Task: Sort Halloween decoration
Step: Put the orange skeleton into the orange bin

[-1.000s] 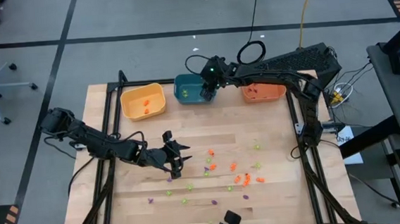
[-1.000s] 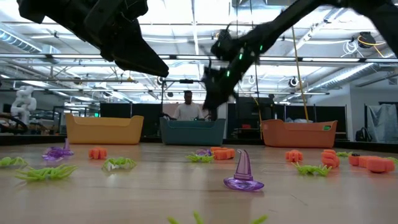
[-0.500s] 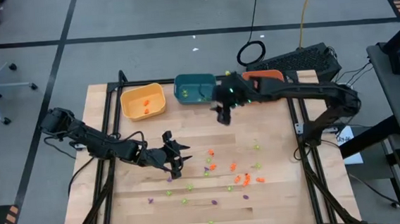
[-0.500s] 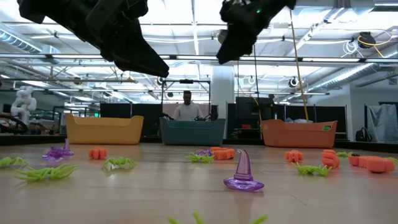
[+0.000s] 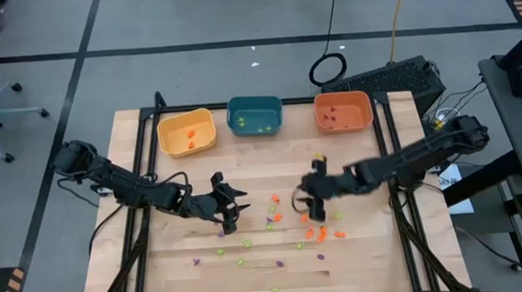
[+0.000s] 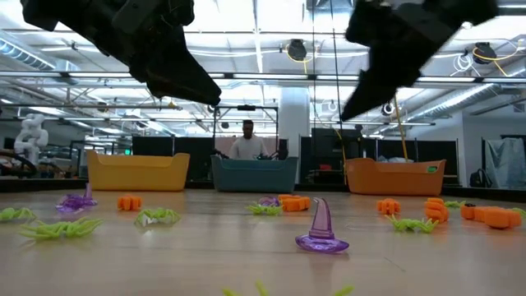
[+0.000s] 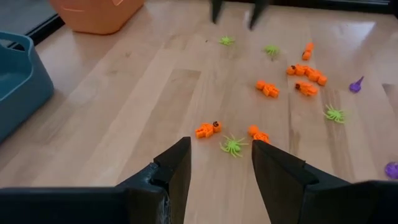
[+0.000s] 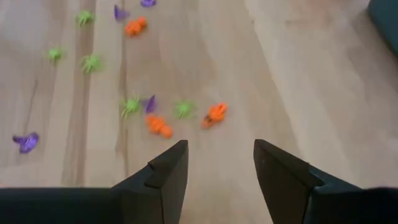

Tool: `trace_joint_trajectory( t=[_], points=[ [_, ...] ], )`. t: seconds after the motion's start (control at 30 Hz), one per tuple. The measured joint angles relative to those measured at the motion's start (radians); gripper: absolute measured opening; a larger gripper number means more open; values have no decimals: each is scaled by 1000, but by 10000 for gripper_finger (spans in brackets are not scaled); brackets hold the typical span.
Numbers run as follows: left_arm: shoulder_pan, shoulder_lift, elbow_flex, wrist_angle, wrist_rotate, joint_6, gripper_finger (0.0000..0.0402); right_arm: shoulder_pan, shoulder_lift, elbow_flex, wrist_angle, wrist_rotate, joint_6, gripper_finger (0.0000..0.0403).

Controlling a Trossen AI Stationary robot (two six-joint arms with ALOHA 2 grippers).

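The Halloween decoration (image 5: 308, 225) lies scattered on the wooden table: tiny orange pieces, green spiders and purple hats. My left gripper (image 5: 236, 206) hangs open above the table, left of the pile. In its wrist view an orange piece (image 7: 207, 129) and a green spider (image 7: 232, 145) lie just beyond the gripper (image 7: 221, 165). My right gripper (image 5: 302, 198) hangs open at the pile's right, facing the left one. Its wrist view shows the gripper (image 8: 221, 162) empty, with an orange piece (image 8: 214, 114) and a green spider (image 8: 183, 109) ahead.
A yellow bin (image 5: 186, 133), a teal bin (image 5: 255, 115) and an orange bin (image 5: 342, 112) stand in a row along the far edge, each holding a few pieces. A purple hat (image 6: 320, 228) stands upright near the front edge. A person stands beyond the table.
My right gripper has swung away from above the teal bin toward the near edge, to the middle of the table beside the pile, staying well above the wood. It has turned slightly and now faces the left gripper.
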Motion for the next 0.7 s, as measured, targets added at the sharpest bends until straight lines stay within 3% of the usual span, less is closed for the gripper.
trace_joint_trajectory(
  t=[0.3, 0.53, 0.7],
  points=[
    [-2, 15, 0, -41, 0, 40, 168, 235, 43, -138, 247, 224, 119, 171],
    [-20, 47, 0, -88, 35, -35, 168, 329, 138, -153, 341, 249, 117, 171],
    [-72, 24, 18, -408, 58, -265, 168, 351, 195, -153, 407, 246, 74, 171]
  ],
)
